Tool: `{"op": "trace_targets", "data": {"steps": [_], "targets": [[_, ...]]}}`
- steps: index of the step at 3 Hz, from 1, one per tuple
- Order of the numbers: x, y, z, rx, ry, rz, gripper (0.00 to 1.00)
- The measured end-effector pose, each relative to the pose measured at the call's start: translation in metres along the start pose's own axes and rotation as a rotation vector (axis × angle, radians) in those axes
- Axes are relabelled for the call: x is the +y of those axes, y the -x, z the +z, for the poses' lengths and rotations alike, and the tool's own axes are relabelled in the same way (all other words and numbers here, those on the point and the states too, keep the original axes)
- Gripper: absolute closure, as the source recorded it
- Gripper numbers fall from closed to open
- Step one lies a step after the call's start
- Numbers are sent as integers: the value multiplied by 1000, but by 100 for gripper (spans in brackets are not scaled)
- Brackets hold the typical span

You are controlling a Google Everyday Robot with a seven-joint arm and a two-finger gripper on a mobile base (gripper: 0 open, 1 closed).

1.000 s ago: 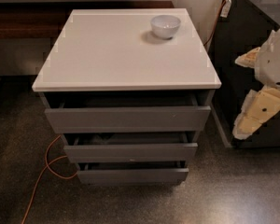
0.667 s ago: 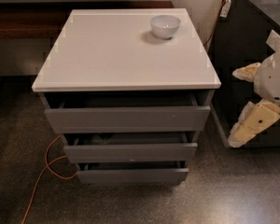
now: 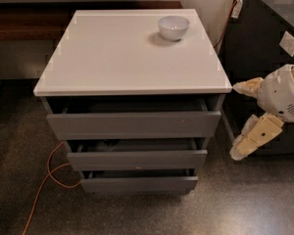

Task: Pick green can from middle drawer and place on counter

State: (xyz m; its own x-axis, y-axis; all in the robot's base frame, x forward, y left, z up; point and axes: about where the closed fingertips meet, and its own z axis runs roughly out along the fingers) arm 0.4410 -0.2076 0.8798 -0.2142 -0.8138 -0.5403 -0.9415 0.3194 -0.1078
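One cream two-finger end effector [image 3: 237, 121] hangs wide open and empty. The shallow grey middle drawer [image 3: 137, 159], standing ajar, lies toward its nine o'clock, slightly lower. The small dark green can is hidden, presumably inside that drawer, so its axis is unknown.

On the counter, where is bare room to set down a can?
The counter is bare from its left rim across the middle to the front edge. Only the white bowl crowds the back right corner. The claw hangs open off the counter's right side, lower down.
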Motion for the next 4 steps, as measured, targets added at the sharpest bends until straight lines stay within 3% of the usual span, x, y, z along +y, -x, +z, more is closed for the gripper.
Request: {"op": "trace_targets", "data": {"steps": [1, 2, 3, 4], "targets": [[0, 0, 0, 0, 1, 0, 0], [10, 2, 35, -42, 74, -10, 0], [30, 6, 97, -86, 172, -39, 0], [46, 2, 149, -81, 236, -45, 0]]}}
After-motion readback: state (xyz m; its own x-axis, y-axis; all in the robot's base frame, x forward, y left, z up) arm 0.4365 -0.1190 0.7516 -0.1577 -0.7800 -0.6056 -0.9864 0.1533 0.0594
